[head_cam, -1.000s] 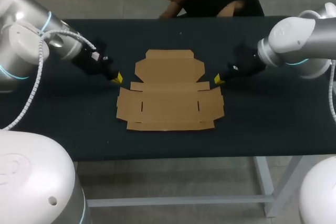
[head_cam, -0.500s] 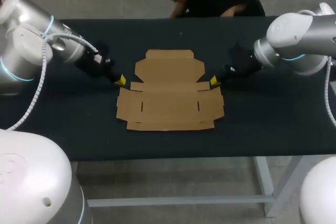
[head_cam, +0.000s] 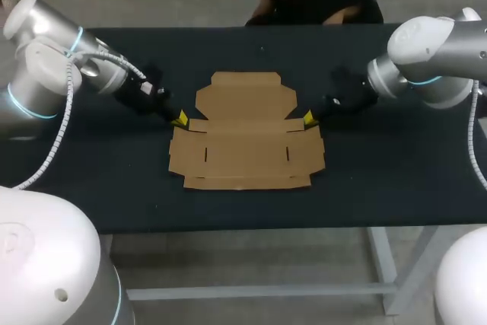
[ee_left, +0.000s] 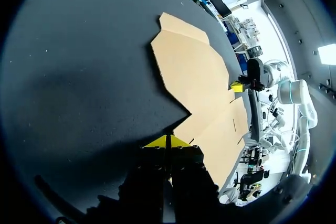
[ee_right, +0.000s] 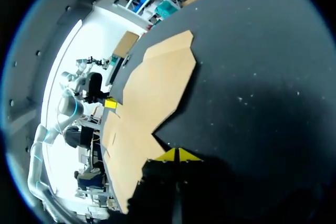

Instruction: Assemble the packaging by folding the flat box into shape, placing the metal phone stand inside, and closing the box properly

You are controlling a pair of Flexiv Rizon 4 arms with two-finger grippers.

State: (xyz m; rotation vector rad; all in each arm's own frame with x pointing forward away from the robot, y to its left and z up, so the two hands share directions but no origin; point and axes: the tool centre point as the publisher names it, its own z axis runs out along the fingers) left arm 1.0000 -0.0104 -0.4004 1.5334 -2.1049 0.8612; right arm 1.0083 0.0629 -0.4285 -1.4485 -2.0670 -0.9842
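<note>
The flat box [head_cam: 245, 150] lay unfolded on the black bench [head_cam: 396, 173], its panels and flaps spread flat on the surface, with the lid panel on the side away from the robot. It sat between the two sets of fingers. The left fingers [head_cam: 179, 119] were low over the bench at the box's left side, their yellow tips pointed at the notch where the lid panel meets the side flap. In the left wrist view, the left fingers [ee_left: 167, 141] were pressed together with no gap between the tips and nothing held. The cardboard [ee_left: 194, 77] began just ahead of them and spread away beyond. Whether the tips touched its edge could not be told. The right fingers [head_cam: 310, 118] stood at the matching notch on the box's right side, also low and angled in toward the cardboard. In the right wrist view, the right fingers [ee_right: 177, 155] were likewise pressed together and held nothing, with the box [ee_right: 152, 93] edge just ahead of and beside the tips. Each wrist view showed the other arm's yellow tips across the box, at its far edge.
</note>
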